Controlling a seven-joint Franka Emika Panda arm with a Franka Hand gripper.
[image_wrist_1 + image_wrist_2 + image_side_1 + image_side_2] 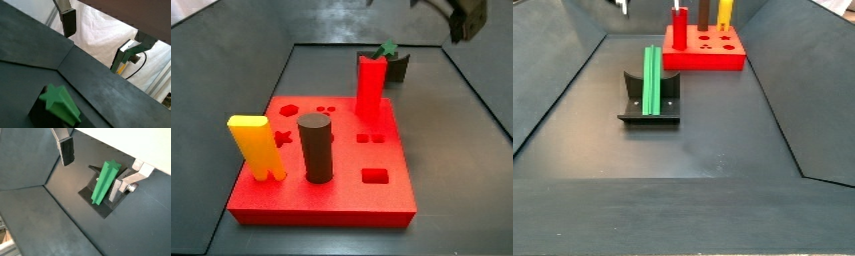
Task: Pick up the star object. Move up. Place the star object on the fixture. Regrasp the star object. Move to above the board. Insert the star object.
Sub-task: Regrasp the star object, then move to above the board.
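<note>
The star object (pixel 103 182) lay propped on the fixture (pixel 651 108), well short of the board (pixel 707 50). The gripper (pixel 100 160) hung above it, plates apart and nothing between them. Regrasp looked to be the step in hand: best to drop straight, centre the pads (pixel 67 152) on the ridged flanks, and close square. It hung well above the table top.

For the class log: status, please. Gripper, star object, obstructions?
Gripper open, empty, above the fixture. Star object leaning on fixture, unheld. Nothing blocking it.
</note>
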